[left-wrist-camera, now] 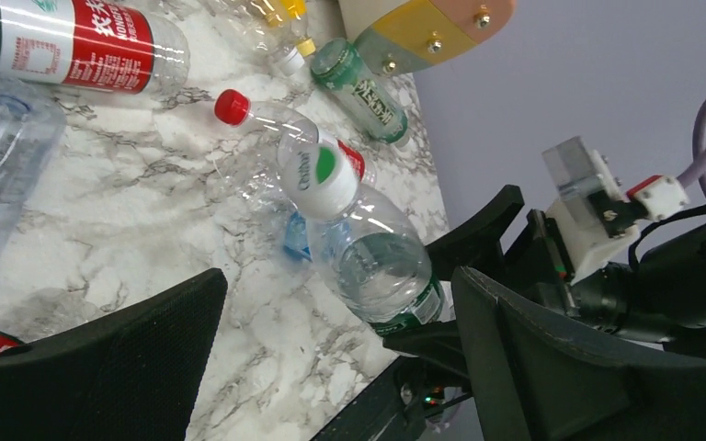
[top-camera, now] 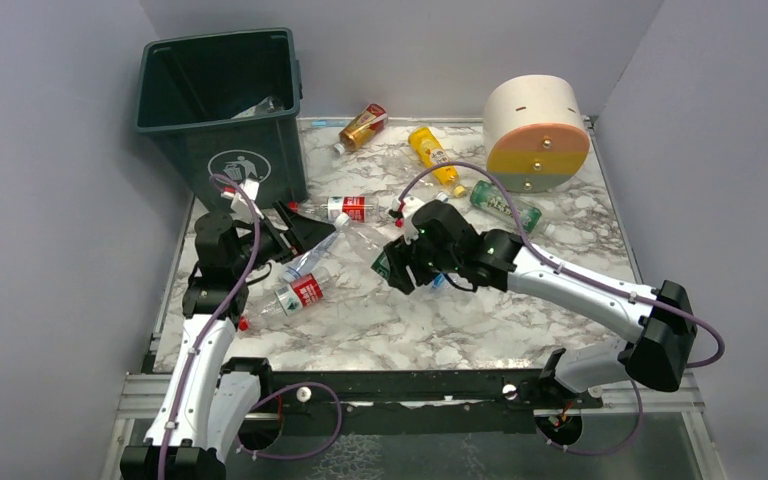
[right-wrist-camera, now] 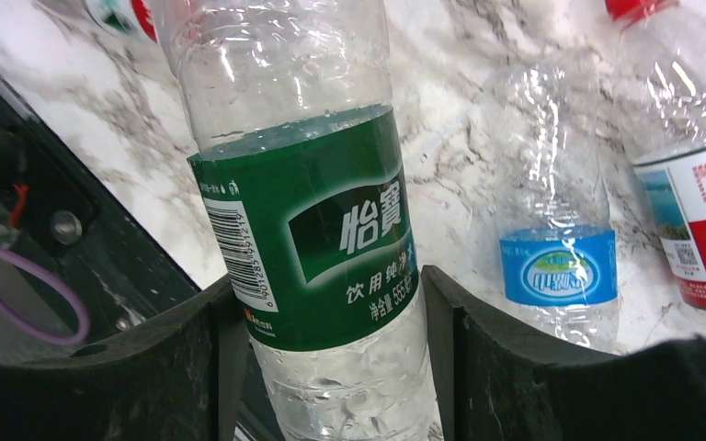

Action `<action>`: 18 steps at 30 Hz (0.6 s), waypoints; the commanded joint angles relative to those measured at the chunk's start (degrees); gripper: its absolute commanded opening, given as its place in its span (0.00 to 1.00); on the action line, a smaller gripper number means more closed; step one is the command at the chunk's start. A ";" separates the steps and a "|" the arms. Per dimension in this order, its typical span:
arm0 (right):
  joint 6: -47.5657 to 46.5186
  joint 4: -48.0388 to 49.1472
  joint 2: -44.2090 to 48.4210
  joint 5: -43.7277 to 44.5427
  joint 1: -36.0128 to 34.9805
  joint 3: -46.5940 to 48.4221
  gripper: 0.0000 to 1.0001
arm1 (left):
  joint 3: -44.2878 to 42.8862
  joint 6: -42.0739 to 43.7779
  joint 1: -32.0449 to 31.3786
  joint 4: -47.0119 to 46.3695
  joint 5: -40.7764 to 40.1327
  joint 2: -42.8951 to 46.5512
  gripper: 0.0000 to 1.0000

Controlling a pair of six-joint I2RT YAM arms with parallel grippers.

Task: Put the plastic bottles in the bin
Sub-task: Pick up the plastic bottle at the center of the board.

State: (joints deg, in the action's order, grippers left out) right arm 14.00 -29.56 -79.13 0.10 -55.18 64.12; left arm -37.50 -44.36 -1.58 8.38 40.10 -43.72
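Observation:
My right gripper (right-wrist-camera: 326, 322) is shut on a clear plastic bottle with a green label (right-wrist-camera: 317, 230), both fingers (right-wrist-camera: 515, 358) pressing its sides below the label. From above, this gripper (top-camera: 400, 268) sits mid-table. My left gripper (top-camera: 305, 225) is open and holds nothing, just in front of the dark green bin (top-camera: 240, 160). In the left wrist view the held bottle (left-wrist-camera: 377, 276) shows cap-first beyond the left gripper (left-wrist-camera: 340, 285). Other bottles lie on the marble: red-labelled ones (top-camera: 350, 208) (top-camera: 300, 292), an amber one (top-camera: 363, 126), a yellow one (top-camera: 433, 152), a green one (top-camera: 505, 205).
A big cream cylinder (top-camera: 535, 125) with a yellow, pink and grey face stands at the back right. A crushed blue-labelled bottle (right-wrist-camera: 556, 266) and a red-labelled one (right-wrist-camera: 699, 211) lie right of the held bottle. Grey walls close the table on three sides.

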 commanded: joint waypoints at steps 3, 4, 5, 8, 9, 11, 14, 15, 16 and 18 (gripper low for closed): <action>2.99 4.44 0.15 -3.95 0.24 6.01 0.65 | 2.89 -7.62 -1.26 -11.34 -0.42 1.34 0.99; 3.30 5.01 -0.25 -4.73 0.27 6.70 0.65 | 3.06 -8.05 -1.51 -12.16 -0.64 1.09 0.99; 3.66 5.42 -0.76 -5.59 0.25 7.36 0.65 | 3.31 -8.46 -1.82 -13.03 -1.01 0.86 0.99; 4.68 7.02 -2.30 -8.57 0.25 8.97 0.64 | 4.47 -9.90 -2.87 -16.04 -2.80 0.86 0.99; 5.02 7.58 -2.79 -9.43 0.27 9.23 0.64 | 4.84 -10.48 -3.16 -17.02 -3.28 0.98 0.99; 5.74 8.60 -3.60 -10.82 0.25 9.63 0.63 | 5.68 -11.67 -3.82 -18.96 -4.19 1.09 0.99; 6.72 9.93 -4.34 -12.51 0.26 10.21 0.62 | 6.26 -12.40 -5.13 -20.11 -5.57 0.84 0.99; 6.88 10.36 -4.50 -13.03 0.27 10.26 0.62 | 6.44 -12.39 -5.52 -20.30 -5.96 0.79 0.99; 7.03 10.74 -4.60 -13.55 0.25 10.28 0.62 | 6.62 -12.34 -5.82 -20.46 -6.40 0.77 0.99; 7.27 11.08 -5.00 -14.47 0.27 10.52 0.62 | 6.91 -12.65 -6.56 -21.18 -7.04 0.74 0.99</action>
State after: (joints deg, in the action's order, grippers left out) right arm 19.70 -22.09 -83.44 -10.24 -55.02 72.38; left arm -31.27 -55.61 -6.90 -8.32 36.14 -43.29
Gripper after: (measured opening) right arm 0.622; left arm 0.989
